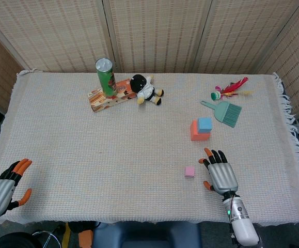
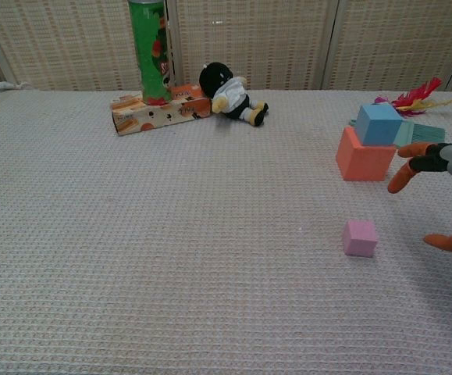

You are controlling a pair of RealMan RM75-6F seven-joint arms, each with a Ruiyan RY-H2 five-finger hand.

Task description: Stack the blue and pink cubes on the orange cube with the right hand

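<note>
The blue cube (image 1: 205, 124) (image 2: 379, 124) sits on the right part of the orange cube (image 1: 195, 131) (image 2: 362, 157), overhanging its edge a little. The small pink cube (image 1: 189, 171) (image 2: 360, 237) lies alone on the cloth, nearer the table's front. My right hand (image 1: 220, 174) (image 2: 442, 190) hovers just right of the pink cube, fingers spread and holding nothing. At the front left corner my left hand (image 1: 3, 188) hovers open and empty.
A green can (image 1: 105, 77) stands on a flat snack box (image 1: 109, 96) at the back, with a plush toy (image 1: 146, 89) beside it. A teal brush (image 1: 225, 111) and a feathered shuttlecock (image 1: 227, 89) lie behind the cube stack.
</note>
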